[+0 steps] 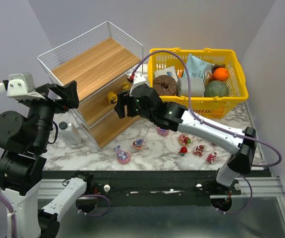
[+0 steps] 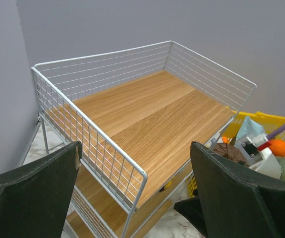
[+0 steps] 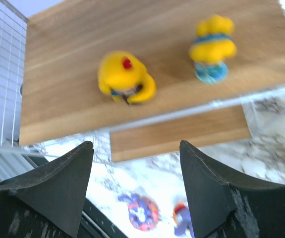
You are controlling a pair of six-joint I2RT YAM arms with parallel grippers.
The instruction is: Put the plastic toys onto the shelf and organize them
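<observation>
The right end effector (image 1: 118, 107) hangs at the front of the shelf (image 1: 95, 64), level with its middle board. Its jaws are wide apart with nothing between them. In its wrist view the fingers (image 3: 58, 191) frame the front edge of that board, where two toys stand. A yellow toy with a red dot (image 3: 126, 78) is nearer the shelf's wire side wall, and a yellow toy with a blue band (image 3: 210, 49) is further along. They are apart from each other and from the fingers.

The left end effector (image 2: 135, 198) hovers off the shelf's left front corner, jaws at full width and holding nothing.

On the tabletop (image 1: 152, 156) in front of the shelf lie a purple toy (image 1: 123, 155) and a smaller purple toy (image 1: 139, 144). A pink toy (image 1: 162, 131) sits to the shelf's right, and four more pink and red toys (image 1: 199, 149) are scattered further right. The basket (image 1: 231, 94) stands just right of the shelf.
</observation>
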